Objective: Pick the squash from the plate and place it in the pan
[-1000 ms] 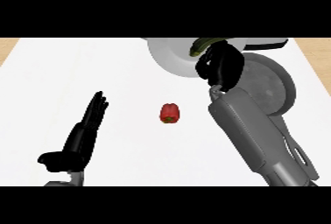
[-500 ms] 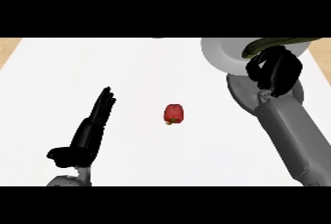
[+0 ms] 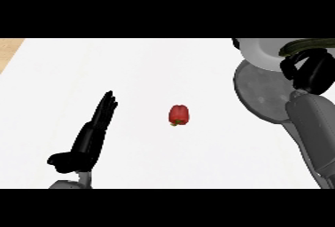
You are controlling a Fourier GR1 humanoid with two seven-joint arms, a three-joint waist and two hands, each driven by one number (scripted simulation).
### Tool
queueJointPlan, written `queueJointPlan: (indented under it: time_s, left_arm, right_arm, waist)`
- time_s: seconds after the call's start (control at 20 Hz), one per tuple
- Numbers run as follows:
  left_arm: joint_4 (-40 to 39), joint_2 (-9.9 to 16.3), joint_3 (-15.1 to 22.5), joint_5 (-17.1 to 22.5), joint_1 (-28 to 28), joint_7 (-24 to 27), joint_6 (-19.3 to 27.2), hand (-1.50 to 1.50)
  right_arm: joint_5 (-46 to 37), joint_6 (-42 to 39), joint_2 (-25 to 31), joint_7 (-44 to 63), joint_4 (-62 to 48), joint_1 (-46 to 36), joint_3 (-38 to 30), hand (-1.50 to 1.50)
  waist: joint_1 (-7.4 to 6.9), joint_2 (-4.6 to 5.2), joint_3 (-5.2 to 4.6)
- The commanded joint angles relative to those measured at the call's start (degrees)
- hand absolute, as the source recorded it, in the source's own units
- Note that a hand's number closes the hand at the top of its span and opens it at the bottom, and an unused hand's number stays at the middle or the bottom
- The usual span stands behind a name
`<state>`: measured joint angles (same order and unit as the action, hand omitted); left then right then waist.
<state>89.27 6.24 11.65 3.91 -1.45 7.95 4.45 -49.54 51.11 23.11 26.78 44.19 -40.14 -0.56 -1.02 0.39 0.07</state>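
Note:
A dark green squash (image 3: 306, 44) lies at the right edge of the pale plate (image 3: 260, 52) at the top right. My right hand (image 3: 309, 73) is on the squash, its fingers curled round it, and most of the squash's length shows above the hand. The grey pan (image 3: 256, 95) lies just below the plate, partly behind my right forearm. Near the lower left, my left hand (image 3: 91, 135) rests open with its fingers straight, holding nothing.
A red bell pepper (image 3: 179, 115) lies on the white counter (image 3: 163, 71) between the two hands. A strip of wooden surface (image 3: 9, 49) shows at the upper left corner.
My right hand has moved to the right with the squash. The plate has shifted right with them, toward the view's corner. The pepper and the left hand have barely moved.

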Motion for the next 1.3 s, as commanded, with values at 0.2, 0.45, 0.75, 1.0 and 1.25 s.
queueJointPlan:
  time_s: [0.2,0.45,0.75,1.0,1.25]
  left_arm:
    - [-0.1,-1.7,1.7,-1.5,-2.3,-1.7,0.9,0.00]
    - [-0.8,-0.9,0.7,-0.4,-1.6,-0.5,-0.8,0.00]
    - [0.8,-0.8,0.1,-0.9,-1.7,-1.8,0.1,0.00]
    - [3.9,-1.5,0.9,-1.6,-1.3,-5.1,1.3,0.00]
    - [-0.2,-0.7,-1.0,-1.0,0.4,-0.6,-0.4,0.00]
  right_arm:
    - [10.4,-22.3,3.1,-4.6,-13.8,-4.1,-3.3,-1.50]
    - [20.1,-26.6,1.5,-17.4,-19.2,-6.3,-10.6,-1.50]
    - [23.7,-17.9,0.8,-29.0,-21.0,-8.5,-16.5,-1.50]
    - [31.1,-16.1,-0.7,-37.7,-18.1,-6.5,-23.0,-1.50]
    - [39.5,-26.8,1.4,-43.3,-14.2,-1.8,-28.1,-1.50]
  waist:
    - [-1.37,0.69,0.06]
    - [-2.12,0.99,0.20]
    - [-1.80,0.79,0.17]
    - [-0.47,0.02,0.09]
    - [1.05,-0.43,-0.02]
